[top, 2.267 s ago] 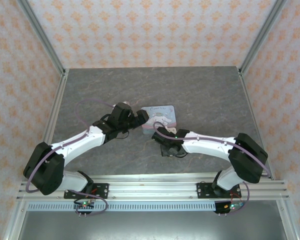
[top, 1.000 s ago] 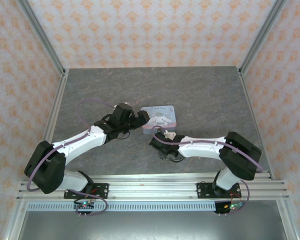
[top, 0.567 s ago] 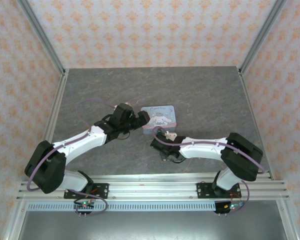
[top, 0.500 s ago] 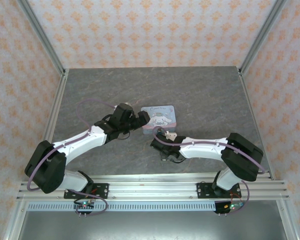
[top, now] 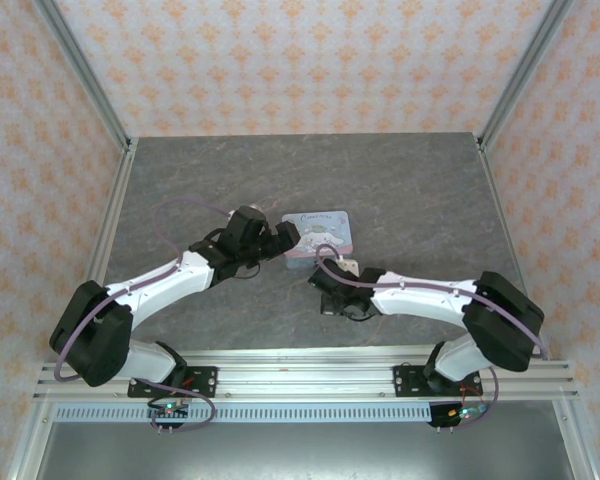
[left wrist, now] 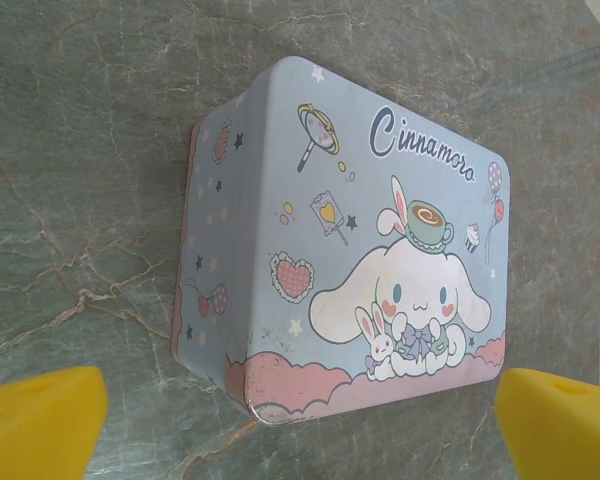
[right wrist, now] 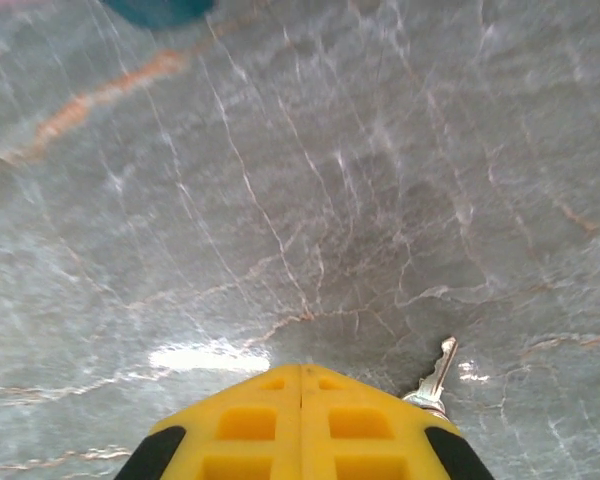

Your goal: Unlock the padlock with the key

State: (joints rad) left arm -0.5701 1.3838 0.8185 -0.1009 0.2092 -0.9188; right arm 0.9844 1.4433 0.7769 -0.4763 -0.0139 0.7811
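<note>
Judging early stage: your right gripper (right wrist: pixel 300 372) closed at frame bottom, key (right wrist: pixel 437 372) poking out beside it, grip unclear. Teal padlock (right wrist: pixel 160 8) at top left edge, well apart from key. Your left gripper (left wrist: pixel 300 440) wide, flanking tin (left wrist: pixel 360 240). Insertion, turning remain.

The right end effector (right wrist: pixel 300 370) has just pinched fully closed, key (right wrist: pixel 437 372) poking out beside it, and its arm has shifted rightward.

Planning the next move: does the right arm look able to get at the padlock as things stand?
Probably yes. The padlock lies ahead of the shut right gripper with bare table between them, nothing in the way. The key pokes out beside the gripper.
</note>
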